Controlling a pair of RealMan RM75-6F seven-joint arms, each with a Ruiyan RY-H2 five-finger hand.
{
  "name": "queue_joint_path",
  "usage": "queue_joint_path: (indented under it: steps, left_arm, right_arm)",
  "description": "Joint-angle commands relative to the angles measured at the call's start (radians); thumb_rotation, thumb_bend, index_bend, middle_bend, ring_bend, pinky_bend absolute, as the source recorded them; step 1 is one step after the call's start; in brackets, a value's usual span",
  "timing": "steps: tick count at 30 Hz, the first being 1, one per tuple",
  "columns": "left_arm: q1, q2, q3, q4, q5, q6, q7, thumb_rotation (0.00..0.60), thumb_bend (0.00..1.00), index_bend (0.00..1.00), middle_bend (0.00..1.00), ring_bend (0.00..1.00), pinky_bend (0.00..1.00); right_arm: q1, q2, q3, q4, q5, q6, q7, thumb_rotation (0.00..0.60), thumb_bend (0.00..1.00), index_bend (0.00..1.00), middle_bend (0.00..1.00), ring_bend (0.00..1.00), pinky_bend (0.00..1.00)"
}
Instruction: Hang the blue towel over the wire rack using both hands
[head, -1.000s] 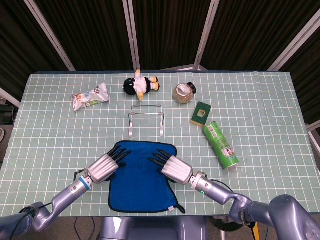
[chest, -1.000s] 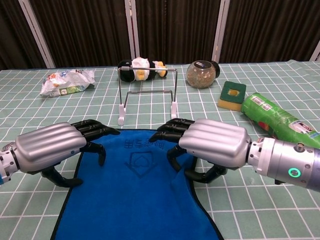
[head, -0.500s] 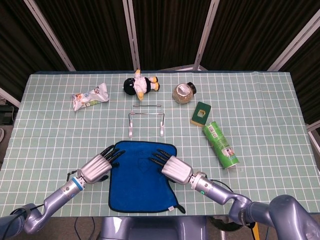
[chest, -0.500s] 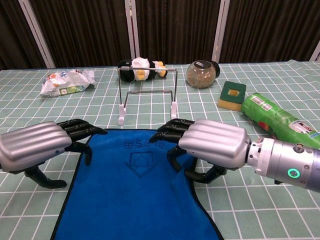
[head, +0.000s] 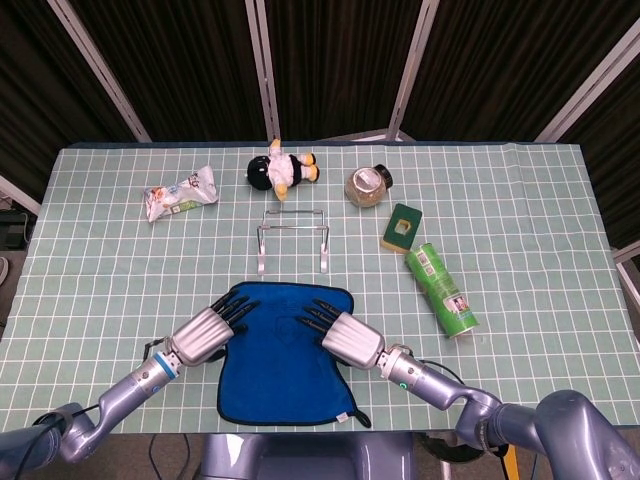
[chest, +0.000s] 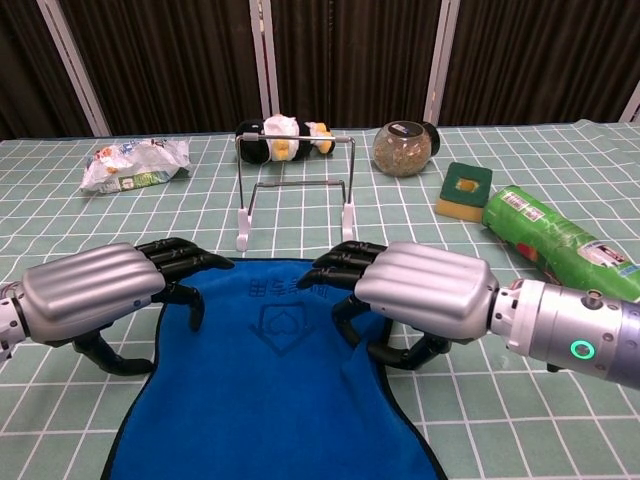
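Both hands hover open: left hand (chest: 95, 295) and right hand (chest: 420, 293) over the blue towel's (chest: 275, 390) far corners, wire rack (chest: 295, 185) beyond.

**Clutter on my desk**

I see a desk (head: 120, 260) under a pale green cloth with a white grid. Toward its far left lies a crinkled snack bag (head: 180, 193), white with green print. Near the far edge, about centre, a plush penguin (head: 281, 170) lies on its side, black and white with yellow. Just to its right sits a glass jar (head: 368, 184) with a dark lid, tipped over, brownish contents inside. Right of that, a green sponge (head: 401, 227) with a yellow underside lies flat. Just beside the sponge, nearer me, a green can (head: 442, 290) lies on its side. Behind the desk hang dark curtains (head: 330, 65) crossed by pale metal bars.
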Motion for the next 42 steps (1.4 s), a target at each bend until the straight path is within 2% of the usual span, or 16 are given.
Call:
queue_joint_path:
  steps: [1,3,7,12,19,21,26,33,42]
  left_arm:
    - [-0.003,-0.001,-0.002,-0.004,0.000,-0.001,0.003,0.600,0.23,0.40,0.00,0.00,0.00]
    - [-0.005,-0.003,-0.002,-0.008,0.000,-0.004,0.005,0.600,0.26,0.40,0.00,0.00,0.00]
    - [-0.008,-0.006,0.000,-0.014,-0.002,-0.012,0.010,0.600,0.39,0.42,0.00,0.00,0.00]
    - [-0.008,-0.012,-0.002,-0.019,-0.006,-0.008,0.004,0.600,0.51,0.53,0.00,0.00,0.00]
    - [-0.006,-0.002,-0.027,-0.044,-0.023,0.019,-0.011,0.600,0.53,0.75,0.00,0.00,0.00]
    - [-0.007,0.008,-0.043,-0.064,-0.030,0.036,-0.016,0.600,0.54,0.78,0.00,0.00,0.00]
    - [-0.021,0.055,-0.109,-0.147,-0.053,0.081,-0.018,0.600,0.54,0.79,0.00,0.00,0.00]
    - [-0.057,0.148,-0.230,-0.296,-0.134,0.082,0.006,0.600,0.53,0.79,0.00,0.00,0.00]
    - [-0.121,0.233,-0.397,-0.409,-0.287,0.033,0.031,0.600,0.54,0.79,0.00,0.00,0.00]
  right_arm:
    - [0.000,0.001,0.000,0.000,0.000,0.001,0.000,0.600,0.49,0.64,0.07,0.00,0.00]
    - [-0.001,0.002,-0.001,-0.002,-0.001,0.002,-0.001,0.600,0.49,0.64,0.07,0.00,0.00]
    - [-0.001,0.006,-0.002,-0.008,-0.002,0.004,-0.004,0.600,0.49,0.64,0.07,0.00,0.00]
    - [-0.003,0.017,0.000,-0.026,-0.002,0.009,-0.013,0.600,0.49,0.64,0.07,0.00,0.00]
    - [-0.006,0.061,0.013,-0.088,-0.006,0.037,-0.043,0.600,0.48,0.64,0.08,0.00,0.00]
    - [-0.006,0.086,0.025,-0.127,-0.007,0.050,-0.061,0.600,0.49,0.64,0.08,0.00,0.00]
    - [0.005,0.173,0.084,-0.265,0.008,0.080,-0.109,0.600,0.49,0.64,0.08,0.00,0.00]
    - [0.044,0.299,0.206,-0.447,0.071,0.057,-0.186,0.600,0.48,0.64,0.08,0.00,0.00]
    - [0.097,0.383,0.371,-0.538,0.206,0.014,-0.210,0.600,0.48,0.64,0.09,0.00,0.00]
